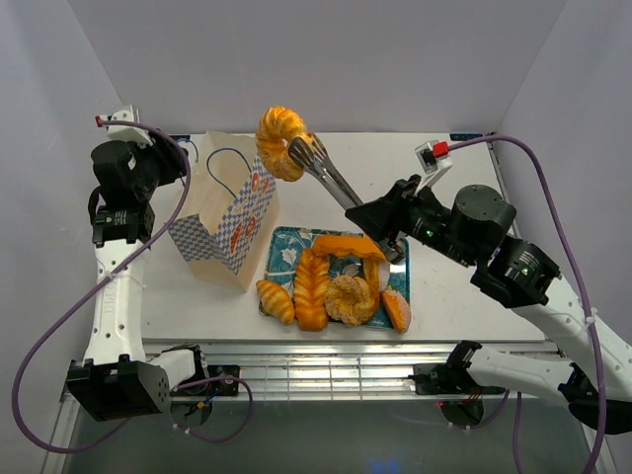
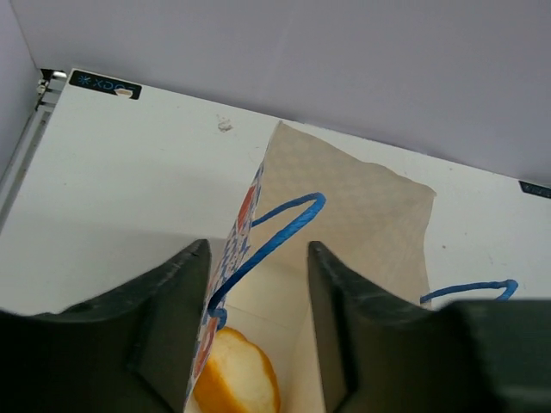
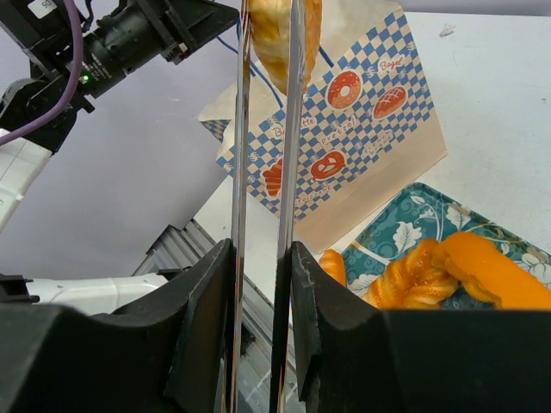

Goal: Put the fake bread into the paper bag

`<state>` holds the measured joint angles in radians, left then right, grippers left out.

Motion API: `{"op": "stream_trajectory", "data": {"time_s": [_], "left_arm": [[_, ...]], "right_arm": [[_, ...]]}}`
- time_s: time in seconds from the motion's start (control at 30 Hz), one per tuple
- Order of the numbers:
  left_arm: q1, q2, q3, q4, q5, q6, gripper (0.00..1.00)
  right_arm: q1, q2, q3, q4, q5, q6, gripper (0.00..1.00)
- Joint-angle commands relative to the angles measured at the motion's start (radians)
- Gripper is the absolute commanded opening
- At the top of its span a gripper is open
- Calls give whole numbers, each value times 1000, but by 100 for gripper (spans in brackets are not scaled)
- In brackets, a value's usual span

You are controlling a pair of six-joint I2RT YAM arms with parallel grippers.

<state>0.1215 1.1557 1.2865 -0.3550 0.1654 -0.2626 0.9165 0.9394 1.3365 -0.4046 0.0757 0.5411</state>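
My right gripper (image 1: pixel 385 229) is shut on a pair of metal tongs (image 1: pixel 331 176). The tongs pinch a golden ring pastry (image 1: pixel 279 141) in the air above the far right corner of the paper bag (image 1: pixel 232 222). In the right wrist view the tongs (image 3: pixel 293 129) run up from my gripper (image 3: pixel 261 258) to the pastry (image 3: pixel 271 30) over the bag (image 3: pixel 344 120). My left gripper (image 1: pixel 173 163) is at the bag's left rim. In its wrist view the jaws (image 2: pixel 258 258) stand apart on either side of the bag wall and blue cord handle (image 2: pixel 275 228). One pastry (image 2: pixel 237 379) lies inside the bag (image 2: pixel 362 198).
The teal floral tray (image 1: pixel 286 247) lies right of the bag with a braided loaf (image 1: pixel 312 286), a sugared doughnut (image 1: pixel 350 299) and an orange pastry (image 1: pixel 351 247). A croissant (image 1: pixel 276 299) and a bun (image 1: pixel 397 311) lie at its near edge. White walls enclose the table.
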Motion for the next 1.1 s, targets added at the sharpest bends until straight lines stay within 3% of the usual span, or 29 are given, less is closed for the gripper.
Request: {"op": "stream_trajectory", "data": {"time_s": [0.0,0.03,0.1,0.23,0.27,0.5,0.73,0.83,1.07], "left_arm": [[4,-16,-45,57,43,-32,55],[4,-24,-56,68,55,-35,45],[4,-51,-91,108,80,-44,37],[6,-70,-111,133,88,-66,3],[4,-70,-113,136,98,-73,0],[6,-76,-128,163,178,-161,0],[6,-90,-138,136,187,-231,0],[4,-103,-151,140,187,-231,0],[6,-129,-170,145,181,-227,0]], "right_arm": [[-1,35,13,135,-56,2,8],[-1,61,21,135,-89,5,8],[2,79,42,139,-125,11,8],[38,93,61,159,-108,14,8],[44,95,61,168,-106,11,8],[142,144,108,197,-80,-38,8],[289,200,139,198,94,-69,8],[294,202,99,204,212,-27,8],[292,260,66,242,308,-13,8]]}}
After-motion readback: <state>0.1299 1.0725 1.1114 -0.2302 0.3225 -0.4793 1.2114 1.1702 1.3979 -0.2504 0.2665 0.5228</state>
